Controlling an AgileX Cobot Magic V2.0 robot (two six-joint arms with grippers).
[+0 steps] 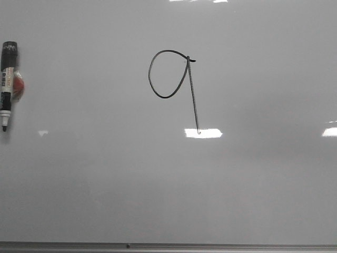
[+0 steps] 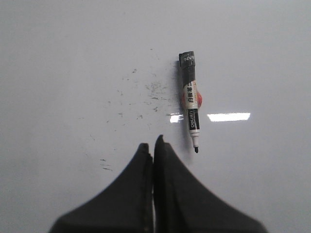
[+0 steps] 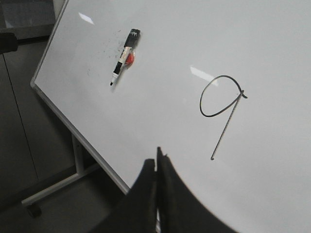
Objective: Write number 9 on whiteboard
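Whiteboard point(image 1: 253, 190): glossy, smooth pale grey-white face; throws bright rectangular light reflections. Bottom rail point(image 1: 210, 246) looks like grey metal, duller than the face. In the left wrist view the board face point(image 2: 73, 58) carries faint dark smudges and specks near the marker.

Number 9 point(image 1: 169, 79): thin black ink line, matt against the gloss, slightly uneven in weight along the tail.

Marker point(image 1: 7, 84): looks plastic; black cap end, white barrel with printed label, dark tip. A red patch sits beside the barrel; material cannot be told.

Left gripper point(image 2: 152, 145) and right gripper point(image 3: 156, 160): fingers black, matt, smooth, seemingly plastic or rubber.

Stand point(image 3: 53, 187) under the board: pale painted metal, by the look.
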